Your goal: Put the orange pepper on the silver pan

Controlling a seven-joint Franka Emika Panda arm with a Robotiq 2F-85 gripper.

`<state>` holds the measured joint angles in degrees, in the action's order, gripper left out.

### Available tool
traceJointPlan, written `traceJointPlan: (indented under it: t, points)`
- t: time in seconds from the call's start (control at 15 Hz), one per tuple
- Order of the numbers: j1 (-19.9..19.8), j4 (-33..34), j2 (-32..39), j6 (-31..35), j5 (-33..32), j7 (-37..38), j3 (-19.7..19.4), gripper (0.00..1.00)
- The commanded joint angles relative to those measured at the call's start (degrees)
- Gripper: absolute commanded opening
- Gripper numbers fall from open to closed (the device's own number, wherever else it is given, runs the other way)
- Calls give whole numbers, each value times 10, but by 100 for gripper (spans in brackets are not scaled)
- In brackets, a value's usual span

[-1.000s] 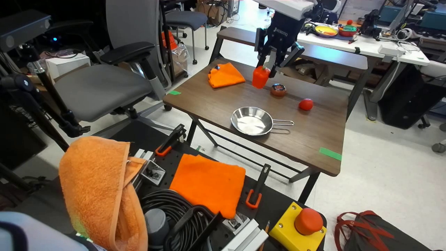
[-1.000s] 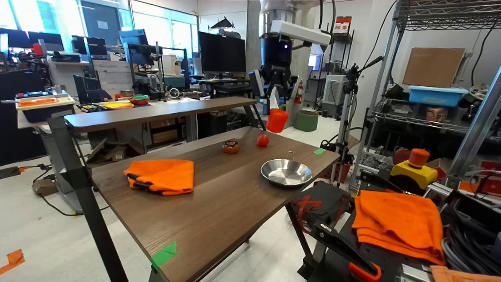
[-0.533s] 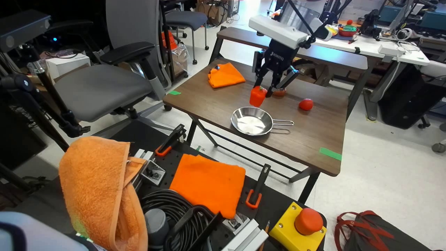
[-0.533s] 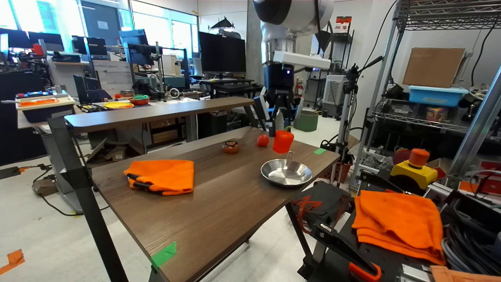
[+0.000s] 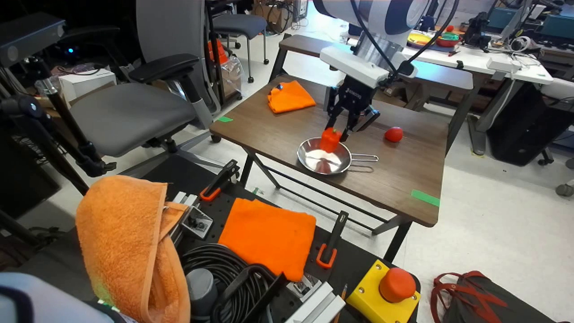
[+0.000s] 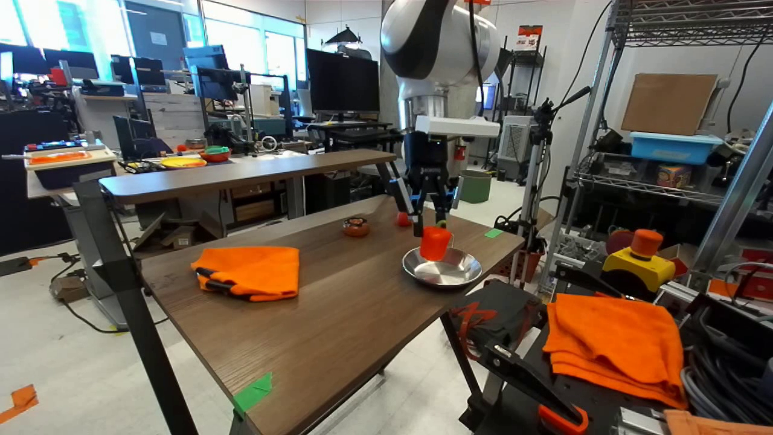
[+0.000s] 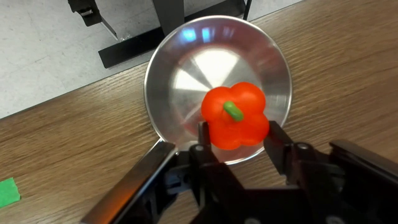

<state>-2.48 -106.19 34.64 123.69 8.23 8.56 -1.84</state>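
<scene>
The orange pepper (image 5: 330, 140) is orange-red and blocky with a green stem. It also shows in an exterior view (image 6: 435, 244) and in the wrist view (image 7: 248, 127). My gripper (image 7: 238, 130) is shut on its sides; the gripper also shows in both exterior views (image 5: 337, 131) (image 6: 430, 225). The silver pan (image 5: 310, 160) lies on the table with its thin wire handle to one side; it also shows in an exterior view (image 6: 450, 275) and in the wrist view (image 7: 164, 81). The pepper hangs low over the pan, inside its rim outline near one side. Its reflection shows in the metal.
A red tomato-like object (image 5: 393, 134) lies on the table beyond the pan handle. A round brownish-orange object (image 6: 356, 227) sits farther back. A folded orange cloth (image 6: 256, 272) lies on the table. A raised shelf (image 5: 430, 74) runs along the table's back.
My gripper has come down with the pepper, from high above the table to low over the pan. The pan and the other table objects have not moved.
</scene>
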Motion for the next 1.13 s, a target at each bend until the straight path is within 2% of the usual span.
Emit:
traceJointPlan:
  t: [0.0,0.07,0.13,0.2,0.27,0.47,0.53,0.73,0.8,0.87,1.07]
  points:
    - [0,47,41,-21,-3,10,-7,22]
    - [0,53,47,-23,-3,11,-8,22]
    - [-1,58,51,-29,0,17,-9,28]
    - [-1,63,54,-36,1,19,-9,72]
    - [-2,65,52,-46,4,23,-9,73]
    - [-15,56,27,-68,29,28,-2,95]
    - [-26,42,2,-68,51,19,4,99]
    - [-50,-25,-92,-30,114,-8,7,100]
    - [-51,-42,-118,-26,127,13,-4,100]
    - [-35,24,-45,-47,96,12,-6,100]
    - [-50,-17,-109,-47,114,11,-11,100]
